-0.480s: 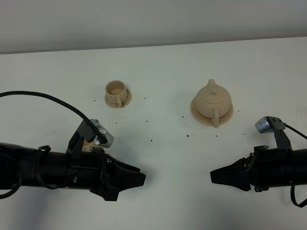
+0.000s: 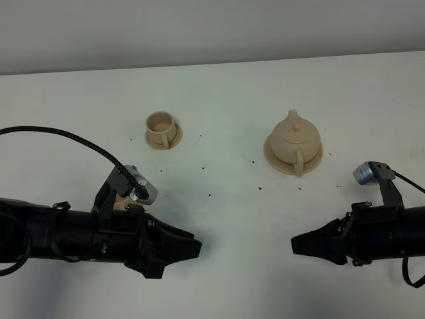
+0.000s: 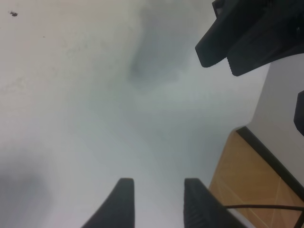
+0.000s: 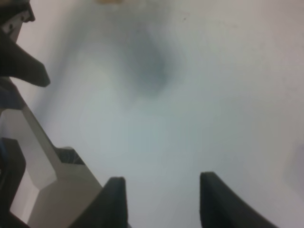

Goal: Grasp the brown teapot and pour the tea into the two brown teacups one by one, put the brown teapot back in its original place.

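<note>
The teapot is sitting on its saucer on the white, dark-specked table below a pale wall, well apart from 1 cup. The left gripper and right gripper are hovering empty, jaws apart.

White tabletop is running wide and pale. One tan teacup is sitting upright left of centre, and a round tan saucer is lying well to its right. Dark specks are dotting the surface between them. A tan shape, possibly a second teacup, is showing front left, mostly hidden.
</note>
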